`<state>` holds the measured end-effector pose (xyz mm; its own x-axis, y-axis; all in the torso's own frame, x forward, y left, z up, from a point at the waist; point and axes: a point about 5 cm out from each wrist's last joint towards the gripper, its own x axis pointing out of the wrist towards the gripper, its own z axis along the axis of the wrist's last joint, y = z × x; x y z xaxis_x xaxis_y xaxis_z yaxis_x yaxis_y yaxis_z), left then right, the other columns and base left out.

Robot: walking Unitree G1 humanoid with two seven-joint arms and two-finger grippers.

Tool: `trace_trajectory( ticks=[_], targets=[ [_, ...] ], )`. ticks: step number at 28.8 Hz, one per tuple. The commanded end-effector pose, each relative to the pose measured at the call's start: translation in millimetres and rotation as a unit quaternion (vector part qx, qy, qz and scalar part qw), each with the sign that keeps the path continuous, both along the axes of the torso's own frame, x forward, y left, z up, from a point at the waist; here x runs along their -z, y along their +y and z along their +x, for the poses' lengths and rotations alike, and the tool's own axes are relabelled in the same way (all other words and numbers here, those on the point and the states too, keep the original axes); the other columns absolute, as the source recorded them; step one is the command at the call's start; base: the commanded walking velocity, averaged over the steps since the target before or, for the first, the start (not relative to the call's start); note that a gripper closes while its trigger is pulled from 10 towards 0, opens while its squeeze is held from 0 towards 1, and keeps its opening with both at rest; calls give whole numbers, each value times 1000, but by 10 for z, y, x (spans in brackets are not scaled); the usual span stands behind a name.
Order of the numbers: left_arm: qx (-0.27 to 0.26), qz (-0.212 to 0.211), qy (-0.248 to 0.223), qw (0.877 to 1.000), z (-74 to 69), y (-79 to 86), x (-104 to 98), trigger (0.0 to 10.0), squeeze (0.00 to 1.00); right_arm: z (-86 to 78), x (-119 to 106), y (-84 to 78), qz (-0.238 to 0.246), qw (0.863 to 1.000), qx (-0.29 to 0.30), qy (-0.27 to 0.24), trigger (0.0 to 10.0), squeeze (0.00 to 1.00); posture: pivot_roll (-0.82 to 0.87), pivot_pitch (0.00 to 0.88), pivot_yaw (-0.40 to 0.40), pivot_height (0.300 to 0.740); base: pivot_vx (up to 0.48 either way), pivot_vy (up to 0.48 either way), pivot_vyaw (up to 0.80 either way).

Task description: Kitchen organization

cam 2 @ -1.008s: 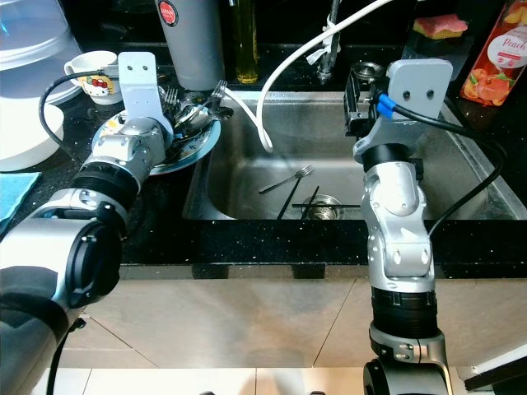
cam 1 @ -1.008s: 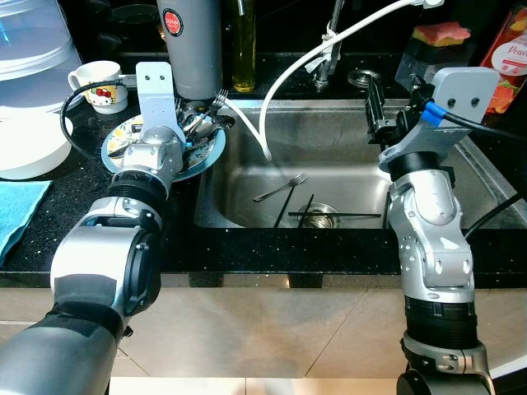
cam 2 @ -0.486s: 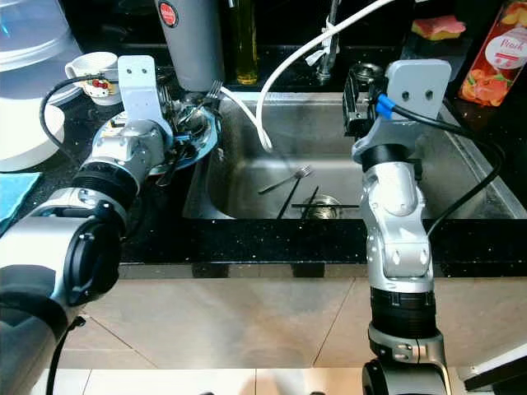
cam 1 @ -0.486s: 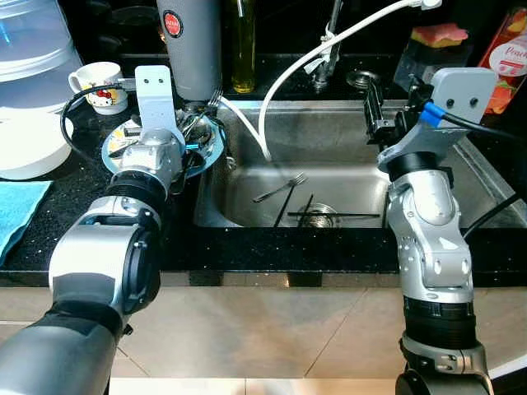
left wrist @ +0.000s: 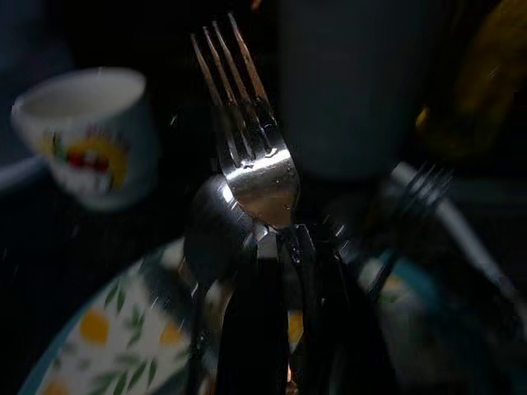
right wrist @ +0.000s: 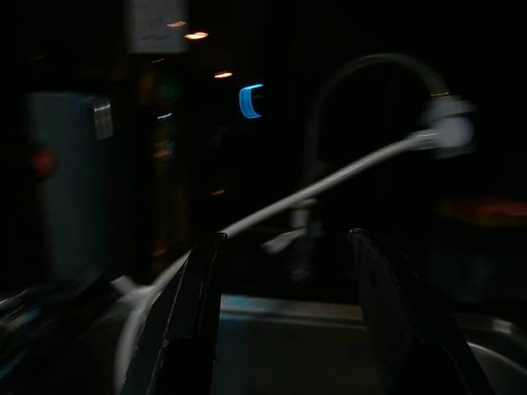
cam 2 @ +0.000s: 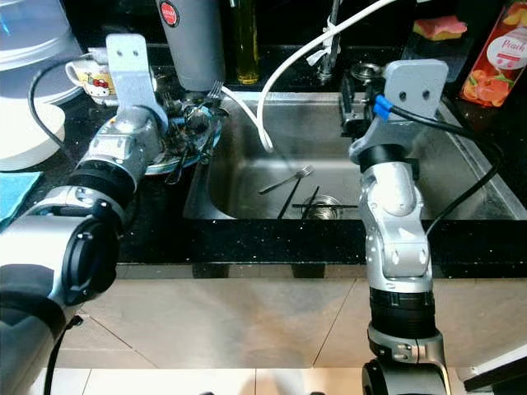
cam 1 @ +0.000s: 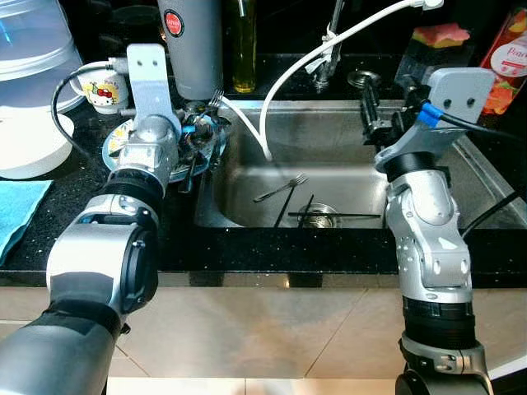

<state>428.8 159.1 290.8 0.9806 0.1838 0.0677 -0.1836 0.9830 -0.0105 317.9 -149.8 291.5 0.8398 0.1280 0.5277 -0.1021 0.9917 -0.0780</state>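
My left gripper (cam 1: 194,133) hangs over a blue-rimmed flowered plate (cam 1: 118,137) on the black counter left of the sink. It is shut on a silver fork (left wrist: 248,156), whose tines stick up past the black fingers (left wrist: 254,329). A spoon (left wrist: 212,240) lies against the fork, and more cutlery sits on the plate. My right gripper (cam 1: 375,115) is held up over the right side of the steel sink (cam 1: 354,177). It is open, with nothing between its fingers (right wrist: 193,321). Another fork (cam 1: 280,188) and dark chopsticks (cam 1: 333,216) lie on the sink floor.
A white hose (cam 1: 288,70) curves from the tap into the sink. Behind the plate stand a grey canister (cam 1: 189,41), an oil bottle (cam 1: 243,41) and a mug (cam 1: 103,86). A white bowl, stacked clear plastic tubs and a blue cloth (cam 1: 16,214) are at left, a juice carton (cam 1: 506,58) at right.
My left wrist has risen and tipped back towards the mug, lifting the fork off the plate. The right arm has barely moved.
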Motion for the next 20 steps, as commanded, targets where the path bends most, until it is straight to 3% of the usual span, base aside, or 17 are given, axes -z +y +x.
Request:
trace_trajectory(
  ticks=[1, 4, 9, 14, 20],
  targets=[
    [12, 7, -20, 1000, 2, -46, -119, 10000, 0, -8, 83, 99, -19, 999, -44, 23, 10000, 0, 21, 35, 22, 740, 0, 0, 0],
    [29, 10, -19, 999, 6, -94, -101, 10000, 0, -53, 163, 219, -57, 991, -109, 47, 10000, 0, 19, 37, 22, 740, 0, 0, 0],
    [60, 19, -21, 998, 9, -174, -103, 10000, 0, -141, 237, 315, -80, 977, -185, 70, 10000, 0, 18, 40, 23, 740, 0, 0, 0],
    [86, 28, -36, 995, 5, -246, -131, 10000, 0, -173, 337, 290, -129, 964, -208, 104, 10000, 0, 16, 45, 25, 740, 0, 0, 0],
    [141, 46, -121, 981, -52, -406, -368, 10000, 0, -171, 341, 238, -120, 965, -206, 112, 10000, 0, 14, 51, 25, 740, 0, 0, 0]
  ],
)
